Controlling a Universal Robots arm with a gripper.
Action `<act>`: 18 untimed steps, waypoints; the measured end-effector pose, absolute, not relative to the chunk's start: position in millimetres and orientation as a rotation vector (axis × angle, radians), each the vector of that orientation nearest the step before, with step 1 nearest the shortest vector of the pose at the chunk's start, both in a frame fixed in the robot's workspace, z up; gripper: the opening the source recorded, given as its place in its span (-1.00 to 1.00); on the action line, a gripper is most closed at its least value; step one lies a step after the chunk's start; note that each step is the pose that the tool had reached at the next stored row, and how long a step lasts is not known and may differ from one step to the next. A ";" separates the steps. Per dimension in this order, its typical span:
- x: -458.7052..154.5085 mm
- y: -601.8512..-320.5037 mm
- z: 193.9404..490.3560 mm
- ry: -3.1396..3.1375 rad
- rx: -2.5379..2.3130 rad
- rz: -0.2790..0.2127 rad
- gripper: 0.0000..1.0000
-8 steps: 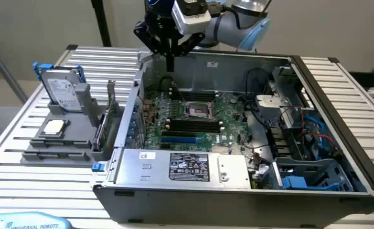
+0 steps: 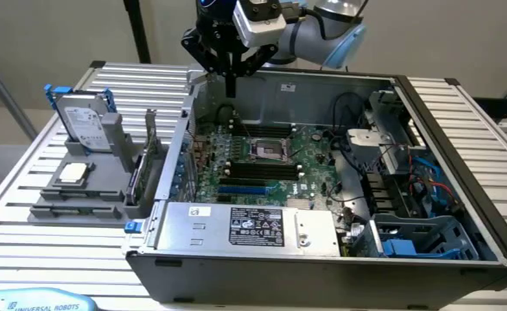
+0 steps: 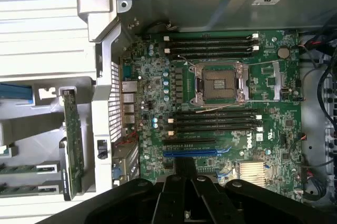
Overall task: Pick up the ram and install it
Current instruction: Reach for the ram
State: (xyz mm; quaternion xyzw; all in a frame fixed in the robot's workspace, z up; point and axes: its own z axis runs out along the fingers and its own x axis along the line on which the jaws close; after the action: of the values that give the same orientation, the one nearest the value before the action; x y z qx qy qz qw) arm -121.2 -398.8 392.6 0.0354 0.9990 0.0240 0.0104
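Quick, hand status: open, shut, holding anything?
Hand: closed, nothing visible in its grip, poised above the open computer case.

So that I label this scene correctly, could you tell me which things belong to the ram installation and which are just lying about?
Job in hand:
long thin green ram stick
empty black memory slots on the green motherboard
black claw, shut

Lying about:
silver hard drive with blue handles
square silver processor chip
upright green card
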 end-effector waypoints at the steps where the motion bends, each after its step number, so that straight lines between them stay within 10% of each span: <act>1: -121.2 -398.8 392.6 3.118 0.110 0.075 -0.79; 18: -175.3 -408.8 392.6 3.118 0.111 0.075 -0.79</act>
State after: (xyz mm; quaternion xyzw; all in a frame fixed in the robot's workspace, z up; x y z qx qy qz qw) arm -175.3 -408.8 392.6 0.0354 0.9990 0.0240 0.0104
